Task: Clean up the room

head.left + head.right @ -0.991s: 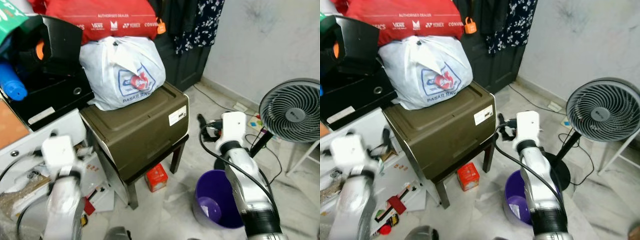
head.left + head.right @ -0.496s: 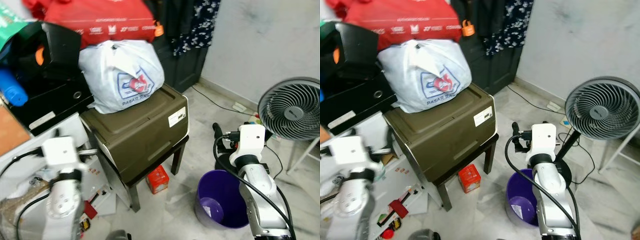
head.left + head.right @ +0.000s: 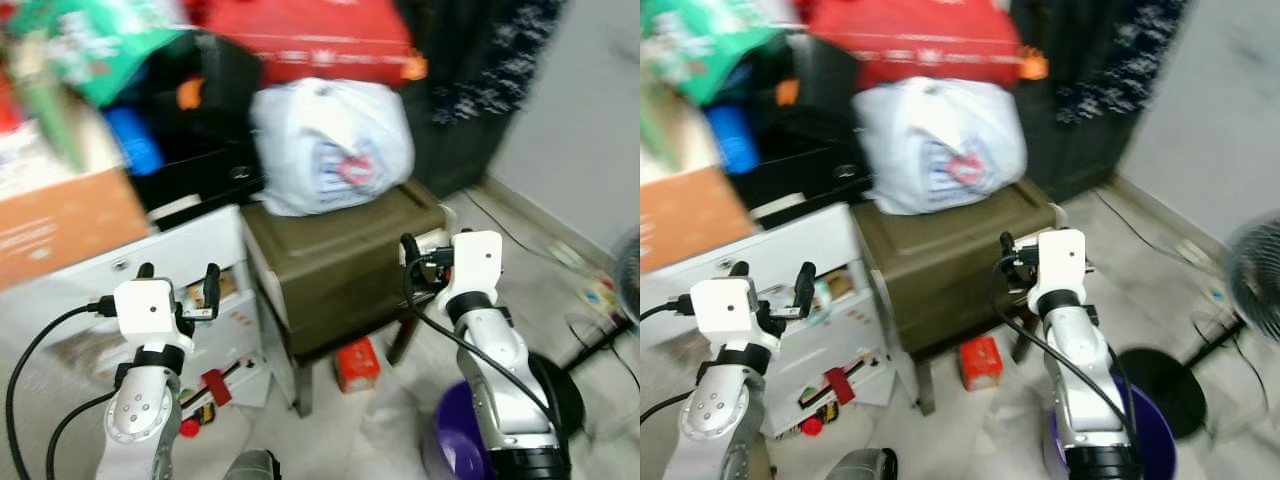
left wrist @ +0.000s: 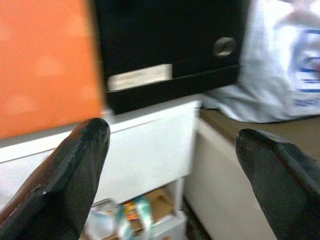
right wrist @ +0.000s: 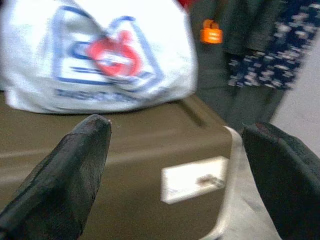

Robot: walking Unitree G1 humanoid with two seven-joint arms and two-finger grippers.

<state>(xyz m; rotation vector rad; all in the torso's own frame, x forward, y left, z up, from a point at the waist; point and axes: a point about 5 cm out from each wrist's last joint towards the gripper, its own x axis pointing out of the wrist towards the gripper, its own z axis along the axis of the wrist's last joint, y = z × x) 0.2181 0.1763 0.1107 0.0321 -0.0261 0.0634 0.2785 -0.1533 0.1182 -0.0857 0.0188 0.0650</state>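
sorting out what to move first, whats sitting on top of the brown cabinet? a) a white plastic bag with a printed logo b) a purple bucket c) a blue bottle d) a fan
a: the white plastic bag with a red and blue logo rests on the lid of the brown cabinet, below a red bag.

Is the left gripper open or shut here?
Open. The left gripper has its two black fingers set wide apart with nothing between them, facing the white cabinet.
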